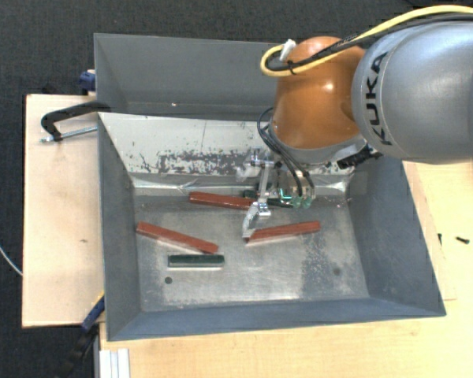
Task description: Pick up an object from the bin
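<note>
I see a flat reddish-brown stick (288, 230) lying just right of frame centre, nearly level, its left end perhaps slightly lower.

The one readable mark is the brand name KUKA, printed in dark capital letters on the silver-grey arm housing (426, 85) at the upper right, over the far right corner of the bin (118, 235). The word runs along the housing's rounded edge, turned on its side, just beside the orange cover (315, 93).
</note>
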Controlling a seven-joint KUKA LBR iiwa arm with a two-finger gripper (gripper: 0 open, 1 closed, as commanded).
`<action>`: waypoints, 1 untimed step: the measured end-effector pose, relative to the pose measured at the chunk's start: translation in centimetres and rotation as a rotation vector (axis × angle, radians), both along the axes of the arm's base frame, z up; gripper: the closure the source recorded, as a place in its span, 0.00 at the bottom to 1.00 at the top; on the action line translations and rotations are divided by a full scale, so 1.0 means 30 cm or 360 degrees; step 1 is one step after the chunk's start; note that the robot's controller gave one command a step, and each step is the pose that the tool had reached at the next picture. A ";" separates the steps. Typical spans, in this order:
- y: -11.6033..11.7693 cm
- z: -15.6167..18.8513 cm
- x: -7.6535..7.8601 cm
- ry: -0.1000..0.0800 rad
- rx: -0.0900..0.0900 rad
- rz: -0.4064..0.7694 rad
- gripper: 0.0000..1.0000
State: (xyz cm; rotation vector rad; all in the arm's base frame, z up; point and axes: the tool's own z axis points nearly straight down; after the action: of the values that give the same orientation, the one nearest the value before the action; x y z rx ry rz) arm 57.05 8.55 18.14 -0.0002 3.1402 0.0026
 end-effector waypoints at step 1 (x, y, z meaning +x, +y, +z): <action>-0.140 -0.306 -0.013 -0.0039 0.0013 0.0040 1.00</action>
State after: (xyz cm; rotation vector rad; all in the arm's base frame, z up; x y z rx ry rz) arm 56.65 4.37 8.95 -0.0390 3.1152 0.0157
